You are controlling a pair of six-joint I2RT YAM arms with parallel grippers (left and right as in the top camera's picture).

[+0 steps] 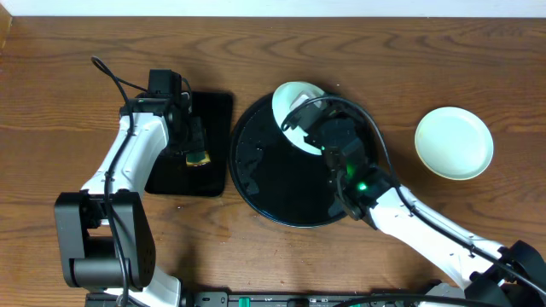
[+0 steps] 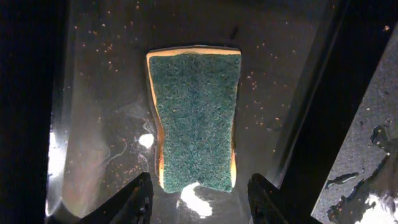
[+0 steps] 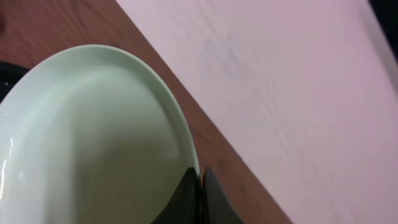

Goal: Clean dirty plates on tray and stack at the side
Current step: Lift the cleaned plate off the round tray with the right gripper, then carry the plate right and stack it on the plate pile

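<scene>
Right gripper [image 3: 200, 185] clenched on plate [image 1: 293, 96] rim, at tray [image 1: 264, 183] 12 o'clock. Left gripper [image 2: 199, 196] spread above sponge [image 2: 194, 118], 9 o'clock. Second plate [image 1: 454, 142] off tray, 3 o'clock. Step, likely: carrying plate rightward. Next: set plate down.

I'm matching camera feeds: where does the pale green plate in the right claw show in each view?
Overhead: pale green round plate over the upper rim of the glossy round black tray.
Left wrist: not in view.
Right wrist: plate fills lower left, rim pinched in the right claw.
Shared landmark: brown wooden table.
</scene>
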